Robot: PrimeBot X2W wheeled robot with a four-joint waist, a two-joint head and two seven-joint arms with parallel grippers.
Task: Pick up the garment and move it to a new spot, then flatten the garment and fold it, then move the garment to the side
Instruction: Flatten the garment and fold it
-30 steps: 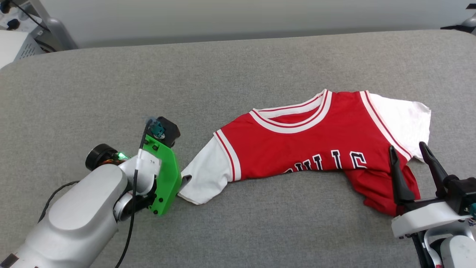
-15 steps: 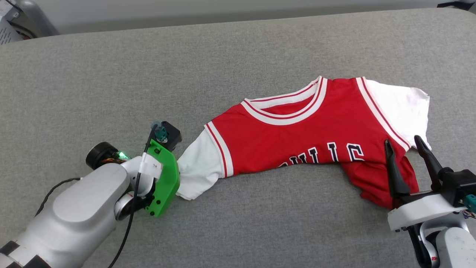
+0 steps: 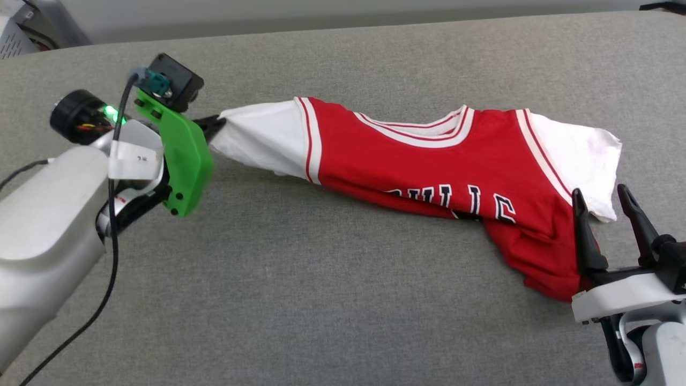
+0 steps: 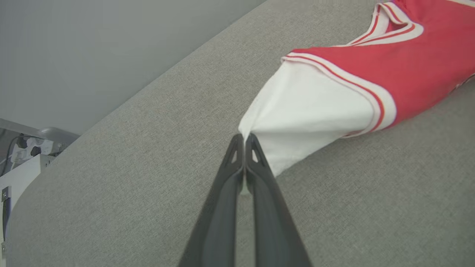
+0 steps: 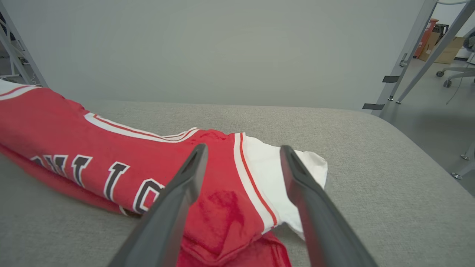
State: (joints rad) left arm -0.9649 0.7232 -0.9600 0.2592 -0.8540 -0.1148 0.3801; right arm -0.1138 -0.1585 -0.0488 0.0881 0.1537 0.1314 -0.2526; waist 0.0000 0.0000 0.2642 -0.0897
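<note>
fabric in plain grey covers the surface [image 3: 321, 289] that carries everything in the head view. at the far left the pale left arm reaches in, with a green bracket [image 3: 182, 155] on its wrist and a black cable [image 3: 110, 257] hanging down beside it. the left pincer [image 3: 217, 124] is clenched on the garment [image 3: 429, 166], gripping the tip of its nearer white sleeve [image 3: 262, 142]. the left wrist view shows the two dark fingers [image 4: 259, 178] pressed together, with the sleeve corner nipped between their tips and the white cloth fanning out from that point. from there the garment stretches rightwards. its pinched end is raised off the surface in a taut cone with a shadow beneath, and the rest slopes down to lie on the grey fabric. next come the red body, the red-and-white striped collar [image 3: 423, 131] and the black, white-edged lettering [image 3: 455, 195], whose lower part is tucked under a fold. further right the other white sleeve [image 3: 584, 155] lies flat, and the red lower part is bunched near the bottom right. the right pincer [image 3: 599, 190] is released, its fingers spread wide over that bunched red cloth and the sleeve edge. in the right wrist view nothing is gripped between the fingers [image 5: 174, 207], and whether they touch the cloth cannot be told.
</note>
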